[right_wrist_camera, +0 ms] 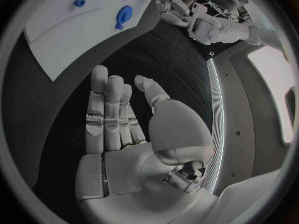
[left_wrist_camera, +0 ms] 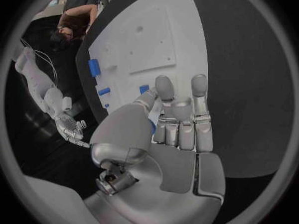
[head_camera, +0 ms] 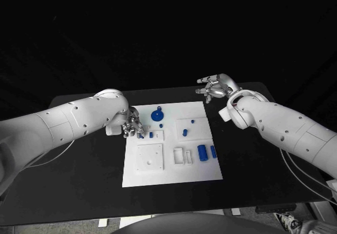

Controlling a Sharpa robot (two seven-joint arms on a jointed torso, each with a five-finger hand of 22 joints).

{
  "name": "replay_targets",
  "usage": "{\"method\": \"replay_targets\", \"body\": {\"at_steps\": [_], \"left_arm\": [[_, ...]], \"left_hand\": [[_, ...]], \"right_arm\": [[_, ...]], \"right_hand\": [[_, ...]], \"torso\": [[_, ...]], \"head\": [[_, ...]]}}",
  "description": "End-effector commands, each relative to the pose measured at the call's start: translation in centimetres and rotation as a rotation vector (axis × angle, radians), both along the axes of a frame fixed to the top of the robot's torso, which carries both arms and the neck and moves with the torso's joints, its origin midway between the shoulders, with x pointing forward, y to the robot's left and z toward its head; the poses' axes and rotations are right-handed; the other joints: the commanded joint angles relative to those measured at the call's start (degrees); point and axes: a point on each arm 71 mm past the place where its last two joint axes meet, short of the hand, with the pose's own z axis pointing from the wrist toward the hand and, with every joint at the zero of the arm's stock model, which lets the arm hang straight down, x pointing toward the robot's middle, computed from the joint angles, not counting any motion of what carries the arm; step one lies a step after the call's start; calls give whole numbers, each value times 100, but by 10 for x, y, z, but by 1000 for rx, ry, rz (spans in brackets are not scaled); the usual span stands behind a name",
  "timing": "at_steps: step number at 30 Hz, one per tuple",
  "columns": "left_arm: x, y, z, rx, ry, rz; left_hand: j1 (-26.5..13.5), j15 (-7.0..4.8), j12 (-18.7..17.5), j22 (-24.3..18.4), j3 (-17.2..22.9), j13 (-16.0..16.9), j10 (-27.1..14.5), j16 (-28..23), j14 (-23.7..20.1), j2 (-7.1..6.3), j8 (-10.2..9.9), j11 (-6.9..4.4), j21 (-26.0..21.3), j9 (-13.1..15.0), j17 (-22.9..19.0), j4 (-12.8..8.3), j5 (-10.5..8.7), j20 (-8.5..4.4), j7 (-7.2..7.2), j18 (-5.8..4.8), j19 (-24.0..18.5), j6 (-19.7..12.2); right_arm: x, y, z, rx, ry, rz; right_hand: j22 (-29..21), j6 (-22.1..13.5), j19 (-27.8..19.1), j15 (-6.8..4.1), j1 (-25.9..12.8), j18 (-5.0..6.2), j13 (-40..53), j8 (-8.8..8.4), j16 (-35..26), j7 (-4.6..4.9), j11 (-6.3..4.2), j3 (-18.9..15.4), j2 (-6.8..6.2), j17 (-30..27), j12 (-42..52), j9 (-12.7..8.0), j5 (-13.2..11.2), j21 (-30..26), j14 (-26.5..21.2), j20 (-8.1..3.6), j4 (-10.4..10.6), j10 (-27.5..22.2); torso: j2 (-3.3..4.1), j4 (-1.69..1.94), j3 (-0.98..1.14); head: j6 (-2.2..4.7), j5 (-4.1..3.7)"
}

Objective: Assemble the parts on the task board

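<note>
The white task board [head_camera: 172, 168] lies mid-table. On it are a round blue part [head_camera: 158, 115], two blue cylinders [head_camera: 207, 151], small blue pegs [head_camera: 184, 131] and two small blue parts [head_camera: 149, 135] near its left edge. My left hand [head_camera: 130, 127] hovers at that edge; in the left wrist view its fingers [left_wrist_camera: 181, 119] are bent, with the thumb tip beside a small blue part [left_wrist_camera: 144, 88] and nothing clearly gripped. My right hand [head_camera: 214, 87] is raised beyond the board's far right corner, and its fingers [right_wrist_camera: 112, 109] are straight and empty.
A raised white square plate [head_camera: 149, 156] and white slotted fittings [head_camera: 182, 155] sit on the board's near half. Black table [head_camera: 260, 170] surrounds the board. The right wrist view shows the board's corner [right_wrist_camera: 69, 30], the round blue part [right_wrist_camera: 123, 17] and my left hand [right_wrist_camera: 171, 7].
</note>
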Motion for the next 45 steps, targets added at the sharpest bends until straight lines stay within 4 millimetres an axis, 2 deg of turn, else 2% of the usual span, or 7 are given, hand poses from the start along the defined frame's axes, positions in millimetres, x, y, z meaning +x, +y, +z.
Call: {"method": "replay_targets", "body": {"at_steps": [1,11,13,15,18,31,45], "left_arm": [[-6,-8,-10,-19,12,-9],[-6,-9,-12,-21,9,-6],[-6,-9,-12,-22,6,-4],[-6,-9,-12,-23,3,-3],[-6,-9,-11,-27,-7,0],[-5,-10,-10,-41,-25,11],[-5,-11,-10,-54,-20,15]], "left_hand": [[-24,-9,1,110,865,9,162,10,45,19,-10,-37,3,-8,6,-851,27,1,-98,28,28,117],[-7,-7,-14,110,859,9,171,5,56,-2,-12,-36,-8,-117,17,-838,37,4,-95,34,37,136],[-2,-6,-22,110,855,11,174,-4,61,-10,-14,-35,-12,-190,17,-827,36,6,-94,35,43,143],[0,-2,-25,109,847,12,184,-7,70,-26,-11,-31,-19,-422,26,-798,44,15,-86,42,47,158],[-23,-2,-27,108,804,10,189,-14,75,-58,-8,-27,-28,-545,28,-752,56,18,-85,43,57,166],[-173,-21,-50,95,534,-16,201,-56,89,-239,5,-53,-100,-563,-4,-456,-10,3,-140,4,105,168],[-292,-36,-41,97,431,-29,210,-54,117,-328,5,-76,-157,-566,31,-305,-21,-16,-180,-31,143,219]], "right_arm": [[0,2,0,-1,-2,13],[0,1,0,-1,-2,13],[0,1,0,-1,-2,12],[0,1,0,-1,-2,12],[0,1,0,-1,-2,13],[0,1,0,-1,-2,12],[0,1,0,-2,-1,12]], "right_hand": [[-6,-23,-38,-9,-37,27,-8,-34,-33,25,-4,0,-15,-3,-30,-8,19,13,-1,-10,-2,3],[-6,-23,-38,-9,-37,27,-8,-34,-33,25,-4,0,-15,-3,-30,-8,19,13,-1,-10,-2,3],[-6,-23,-38,-9,-37,27,-8,-34,-33,25,-4,0,-15,-3,-30,-8,19,13,-1,-10,-2,3],[-6,-23,-38,-9,-37,27,-8,-34,-33,25,-4,0,-15,-3,-30,-8,19,13,-1,-10,-2,3],[-6,-23,-38,-9,-37,27,-8,-34,-33,25,-4,0,-15,-3,-30,-8,19,13,-1,-10,-2,3],[-3,-36,-41,-9,-30,27,-12,-35,-35,26,-3,9,-22,-6,-30,-8,16,12,-1,-10,-5,6],[-3,-36,-41,-9,-30,27,-12,-35,-35,26,-3,9,-22,-6,-30,-8,16,12,-1,-10,-5,6]], "torso": [[3,0,-2],[0,13,-4],[1,10,-2],[0,8,-1],[-1,7,-1],[0,11,-2],[2,9,0]], "head": [[-13,-14],[-13,-23],[-10,-25],[-10,-27],[-10,-29],[-12,-33],[-11,-42]]}}
